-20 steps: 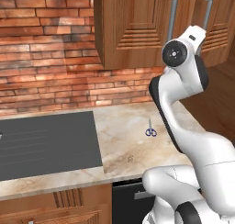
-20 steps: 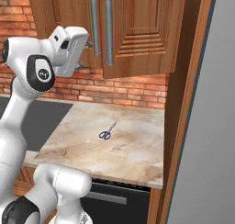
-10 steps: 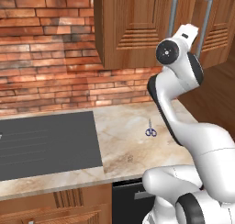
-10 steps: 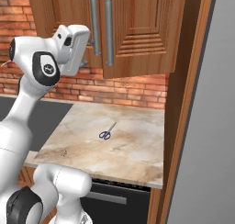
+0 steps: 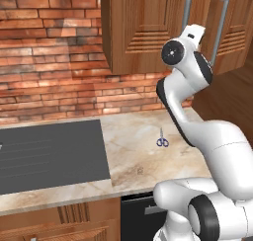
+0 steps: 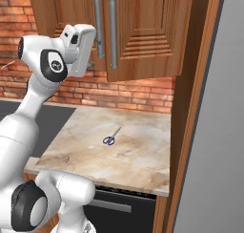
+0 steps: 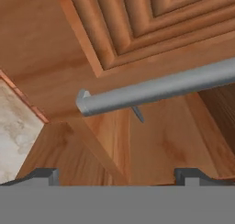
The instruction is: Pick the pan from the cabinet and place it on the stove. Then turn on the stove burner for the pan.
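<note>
We see a worktop (image 5: 143,151) made of pale stone with brown swirls in it. It runs along the brick wall at its back edge. A small pair of scissors (image 5: 161,138) with blue handles lies flat on it, about in the middle of the stone part, well away from every edge. The blades point toward the back edge. At the left edge of the stone sits the flat dark drainboard of the sink (image 5: 49,153), touching the worktop.

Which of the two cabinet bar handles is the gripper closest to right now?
The left bar handle: the open gripper is raised right beside it, while the right bar handle stands farther off.
</note>
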